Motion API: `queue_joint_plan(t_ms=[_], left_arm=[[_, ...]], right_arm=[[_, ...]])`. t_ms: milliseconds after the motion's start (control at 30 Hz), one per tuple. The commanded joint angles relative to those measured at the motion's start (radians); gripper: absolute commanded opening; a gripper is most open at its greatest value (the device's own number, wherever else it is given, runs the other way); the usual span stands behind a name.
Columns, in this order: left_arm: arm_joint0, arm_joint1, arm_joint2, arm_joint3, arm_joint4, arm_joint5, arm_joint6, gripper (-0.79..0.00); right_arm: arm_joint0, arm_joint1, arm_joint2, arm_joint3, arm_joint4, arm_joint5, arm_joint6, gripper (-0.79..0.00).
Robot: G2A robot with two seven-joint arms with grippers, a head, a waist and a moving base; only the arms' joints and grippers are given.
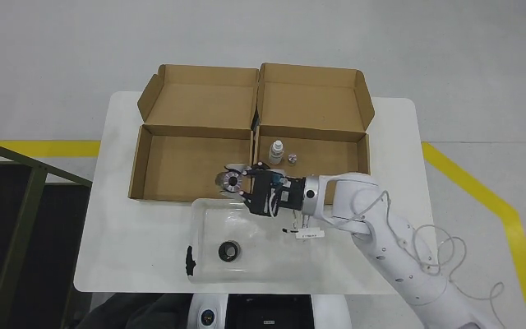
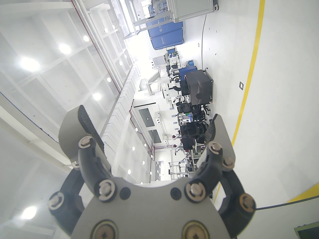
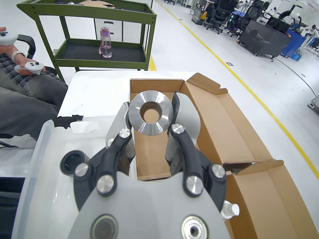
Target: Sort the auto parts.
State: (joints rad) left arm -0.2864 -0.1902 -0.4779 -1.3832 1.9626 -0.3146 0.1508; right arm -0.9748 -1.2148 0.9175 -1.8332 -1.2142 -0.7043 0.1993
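Note:
My right gripper (image 3: 151, 111) is shut on a shiny metal ring with a centre hole (image 3: 150, 113), held over the near edge of the left cardboard box (image 1: 164, 169). From above, the same ring (image 1: 228, 181) sits at the right gripper (image 1: 234, 183), just above the clear plastic bin (image 1: 271, 267). A dark cylindrical bearing (image 1: 228, 250) lies in that bin and appears in the right wrist view as the bearing (image 3: 72, 162). The right cardboard box (image 1: 329, 160) holds a small white bottle (image 1: 277, 150) and a small metal part (image 1: 292, 155). My left gripper (image 2: 149, 123) is open, pointing away at the room.
Both boxes have their lids standing open at the back of the white table (image 1: 107, 247). A black scrap (image 1: 189, 261) hangs on the bin's left rim. A green cart (image 3: 87, 13) and a seated person with controllers (image 3: 27, 67) are beyond the table's left side.

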Motion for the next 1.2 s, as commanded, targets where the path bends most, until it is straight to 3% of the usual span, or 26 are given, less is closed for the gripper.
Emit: queue_joint_plan(t_ms=[0, 633, 1167], left_arm=[[0.000, 0.000, 0.000, 0.000, 0.000, 0.000, 0.000, 0.000], [0.000, 0.000, 0.000, 0.000, 0.000, 0.000, 0.000, 0.000], [0.000, 0.000, 0.000, 0.000, 0.000, 0.000, 0.000, 0.000]], right_arm=[[0.007, -0.002, -0.002, 0.005, 0.000, 0.009, -0.001, -0.785], [0.191, -0.071, -0.134, 0.220, 0.040, 0.112, 0.005, -0.785], [0.357, -0.154, -0.264, 0.491, 0.048, 0.161, 0.118, -0.785]])
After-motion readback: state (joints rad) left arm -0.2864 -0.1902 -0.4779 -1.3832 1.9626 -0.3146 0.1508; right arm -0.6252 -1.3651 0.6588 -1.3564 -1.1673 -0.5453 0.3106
